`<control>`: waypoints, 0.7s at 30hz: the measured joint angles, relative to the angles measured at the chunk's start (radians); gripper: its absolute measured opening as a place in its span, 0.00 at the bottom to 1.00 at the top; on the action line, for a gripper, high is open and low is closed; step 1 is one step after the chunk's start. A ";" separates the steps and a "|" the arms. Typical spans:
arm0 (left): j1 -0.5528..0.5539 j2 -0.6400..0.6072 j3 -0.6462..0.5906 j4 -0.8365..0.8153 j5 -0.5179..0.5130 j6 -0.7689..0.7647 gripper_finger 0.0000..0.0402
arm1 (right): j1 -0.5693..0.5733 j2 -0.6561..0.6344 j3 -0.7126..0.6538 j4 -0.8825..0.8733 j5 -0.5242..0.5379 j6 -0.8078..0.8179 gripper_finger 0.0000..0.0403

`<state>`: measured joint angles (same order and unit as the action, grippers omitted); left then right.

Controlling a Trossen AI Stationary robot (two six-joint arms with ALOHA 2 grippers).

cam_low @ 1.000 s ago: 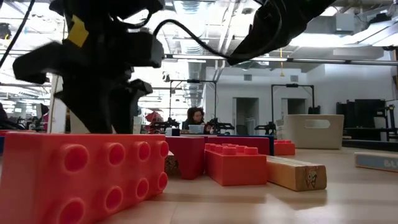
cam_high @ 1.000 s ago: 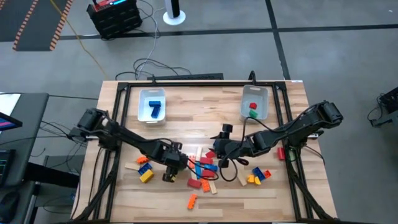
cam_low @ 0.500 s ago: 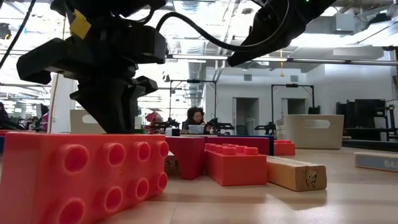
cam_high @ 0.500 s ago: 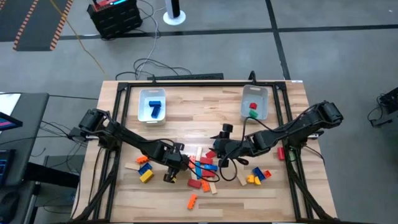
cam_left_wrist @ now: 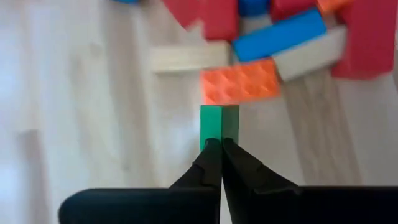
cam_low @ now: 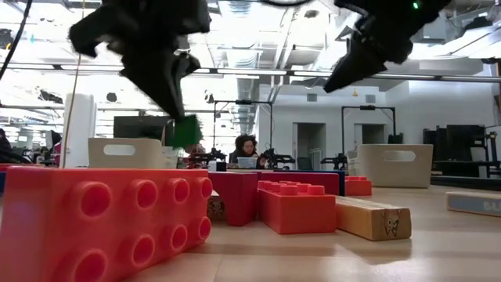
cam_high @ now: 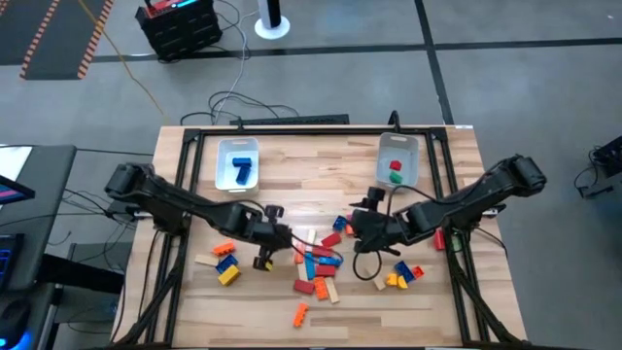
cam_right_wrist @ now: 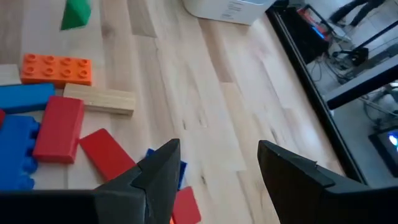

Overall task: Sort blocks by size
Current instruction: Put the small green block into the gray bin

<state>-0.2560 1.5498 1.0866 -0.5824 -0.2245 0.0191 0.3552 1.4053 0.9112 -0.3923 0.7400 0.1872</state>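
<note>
Loose blocks (cam_high: pixel 316 264) in red, blue, orange and tan lie in a pile at mid-table. My left gripper (cam_high: pixel 275 236) hangs above the pile's left side, shut on a small green block (cam_left_wrist: pixel 219 121). The low view shows this block (cam_low: pixel 186 131) well above the table, and it also appears in the right wrist view (cam_right_wrist: pixel 76 14). My right gripper (cam_right_wrist: pixel 214 165) is open with nothing between its fingers. It hovers over bare wood at the pile's right side (cam_high: pixel 362 226). My left gripper pinches the green block by the end nearest the fingers (cam_left_wrist: pixel 219 139), between its two fingertips. The rest of the block sticks out past them. The fingers come from above, pointing down at a slant. The block hangs below them (cam_low: pixel 185 125), lifted clear of the table.
A clear bin (cam_high: pixel 222 165) with blue blocks stands far left, and another (cam_high: pixel 409 156) with a red and a green block stands far right. Smaller block clusters lie near left (cam_high: pixel 225 264) and near right (cam_high: pixel 403 275). A lone orange block (cam_high: pixel 300 314) lies near the front edge.
My left gripper has shut on the green block at the table and risen with it, so the block now hangs clear of the pile. My right gripper has drawn back toward the table's right edge and stayed at about the same height, still open.
</note>
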 joint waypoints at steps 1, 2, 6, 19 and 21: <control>0.012 -0.014 0.000 0.010 -0.007 0.013 0.00 | 0.000 0.000 -0.020 0.031 0.000 -0.001 0.60; 0.022 -0.026 0.001 0.025 -0.008 0.026 0.00 | -0.002 0.000 -0.040 0.069 0.000 -0.001 0.60; 0.062 -0.029 0.001 0.090 -0.008 0.084 0.00 | -0.004 0.012 -0.108 0.245 -0.019 -0.028 0.60; 0.133 0.041 0.001 0.447 -0.004 0.276 0.00 | -0.018 0.024 -0.145 0.405 -0.086 -0.038 0.64; 0.140 0.041 0.001 0.474 -0.001 0.286 0.00 | -0.023 0.024 -0.145 0.403 -0.087 -0.038 0.65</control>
<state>-0.1159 1.5906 1.0874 -0.1085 -0.2251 0.3047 0.3324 1.4292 0.7666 0.0105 0.6525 0.1490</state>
